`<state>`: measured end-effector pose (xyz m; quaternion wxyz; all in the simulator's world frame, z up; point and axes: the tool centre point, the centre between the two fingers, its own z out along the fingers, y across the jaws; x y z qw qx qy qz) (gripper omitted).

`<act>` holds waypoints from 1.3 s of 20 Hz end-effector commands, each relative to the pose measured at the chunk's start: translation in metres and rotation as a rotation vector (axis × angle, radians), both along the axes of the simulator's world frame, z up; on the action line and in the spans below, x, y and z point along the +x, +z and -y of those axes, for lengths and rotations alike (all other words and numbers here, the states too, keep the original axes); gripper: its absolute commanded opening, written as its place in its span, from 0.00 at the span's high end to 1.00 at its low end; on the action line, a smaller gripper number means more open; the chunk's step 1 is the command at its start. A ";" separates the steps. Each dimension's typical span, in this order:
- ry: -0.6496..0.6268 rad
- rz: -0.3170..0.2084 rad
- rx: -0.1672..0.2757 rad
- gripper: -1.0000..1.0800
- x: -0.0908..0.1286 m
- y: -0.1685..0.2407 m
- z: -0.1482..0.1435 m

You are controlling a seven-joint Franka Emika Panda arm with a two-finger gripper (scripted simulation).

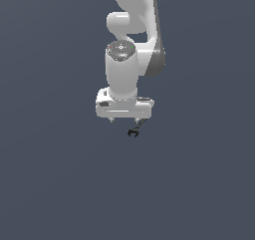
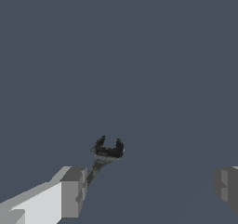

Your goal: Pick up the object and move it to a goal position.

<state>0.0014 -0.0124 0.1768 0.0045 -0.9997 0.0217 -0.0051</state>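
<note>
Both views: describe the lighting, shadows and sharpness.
Exterior view: flat, even light on a plain grey ground, soft shading on the white arm, no clear cast shadow under the object, which is tiny and coarse. Wrist view: the same flat grey, no glare; the object looks blocky and slightly blurred, the fingers crisp-edged and cropped.

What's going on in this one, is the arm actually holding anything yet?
No. A single white Panda arm points its gripper down over a plain grey surface. A tiny black claw-like object with a thin stem lies just beyond one fingertip. In the wrist view the two fingers are spread wide, and the object sits next to one of them rather than centred in the gap. Nothing is gripped yet.
</note>
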 end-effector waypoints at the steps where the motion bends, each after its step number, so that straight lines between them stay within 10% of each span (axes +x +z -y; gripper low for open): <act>1: 0.000 0.000 0.000 0.04 0.000 0.000 0.000; 10: -0.022 -0.019 -0.023 0.04 -0.002 -0.002 0.033; 26: -0.125 -0.017 -0.016 0.04 -0.011 -0.023 0.008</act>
